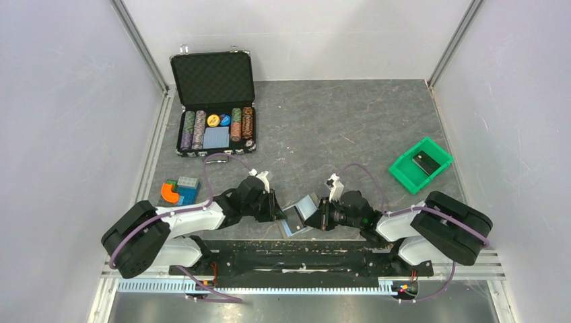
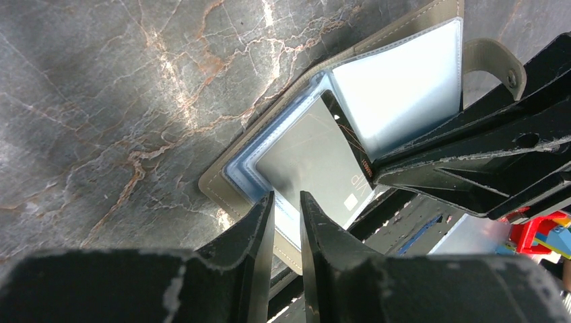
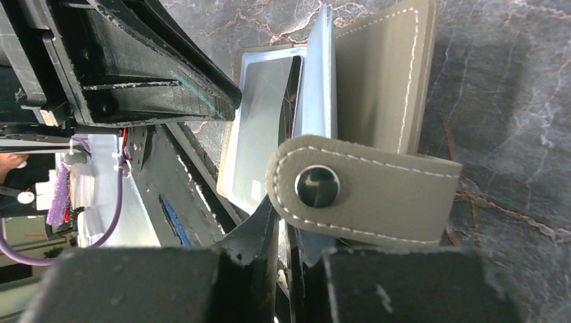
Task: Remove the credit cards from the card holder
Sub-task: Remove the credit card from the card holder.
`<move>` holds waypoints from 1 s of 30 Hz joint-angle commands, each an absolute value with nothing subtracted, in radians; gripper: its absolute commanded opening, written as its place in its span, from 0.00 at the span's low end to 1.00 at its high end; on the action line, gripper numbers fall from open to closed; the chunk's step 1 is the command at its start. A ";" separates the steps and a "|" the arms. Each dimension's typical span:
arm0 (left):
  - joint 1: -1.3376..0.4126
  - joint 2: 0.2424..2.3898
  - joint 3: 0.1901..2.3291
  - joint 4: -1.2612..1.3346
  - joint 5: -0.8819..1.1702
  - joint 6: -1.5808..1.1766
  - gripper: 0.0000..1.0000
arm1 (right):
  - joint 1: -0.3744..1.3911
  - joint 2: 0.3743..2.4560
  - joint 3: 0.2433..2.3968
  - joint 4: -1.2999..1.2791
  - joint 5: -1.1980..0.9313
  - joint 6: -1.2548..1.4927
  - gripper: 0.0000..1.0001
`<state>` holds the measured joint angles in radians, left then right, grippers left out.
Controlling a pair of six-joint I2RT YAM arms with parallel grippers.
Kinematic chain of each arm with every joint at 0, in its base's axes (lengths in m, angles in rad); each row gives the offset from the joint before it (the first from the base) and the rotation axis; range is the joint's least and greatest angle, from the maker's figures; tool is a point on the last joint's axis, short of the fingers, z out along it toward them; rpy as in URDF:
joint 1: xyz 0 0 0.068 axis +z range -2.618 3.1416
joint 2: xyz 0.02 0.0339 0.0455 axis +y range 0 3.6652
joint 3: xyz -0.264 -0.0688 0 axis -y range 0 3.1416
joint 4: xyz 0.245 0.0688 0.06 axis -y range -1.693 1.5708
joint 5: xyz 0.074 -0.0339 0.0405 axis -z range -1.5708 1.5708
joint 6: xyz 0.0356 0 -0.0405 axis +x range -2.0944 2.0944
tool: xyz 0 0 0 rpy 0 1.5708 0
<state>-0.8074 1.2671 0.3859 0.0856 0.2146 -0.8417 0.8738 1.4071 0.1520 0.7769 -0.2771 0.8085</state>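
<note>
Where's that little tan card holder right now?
In the top view, the card holder sits open at the table's near edge, between the left gripper and the right gripper.

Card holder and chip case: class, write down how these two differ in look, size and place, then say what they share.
The card holder is small and tan with pale-blue panels; the chip case is far larger and black. The card holder lies front centre; the chip case sits back left. The card holder shows a card; the chip case holds rows of chips. Both are open.
</note>
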 commanded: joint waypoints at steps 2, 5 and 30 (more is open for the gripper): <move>-0.811 1.277 0.365 0.087 0.201 -0.860 0.27 | 0.859 1.431 0.128 0.909 -0.325 0.852 0.09; -0.811 1.269 0.361 0.088 0.201 -0.863 0.27 | 0.856 1.445 0.124 0.939 -0.339 0.869 0.12; -0.811 1.264 0.358 0.084 0.207 -0.868 0.32 | 0.822 1.519 0.067 1.126 -0.356 0.973 0.00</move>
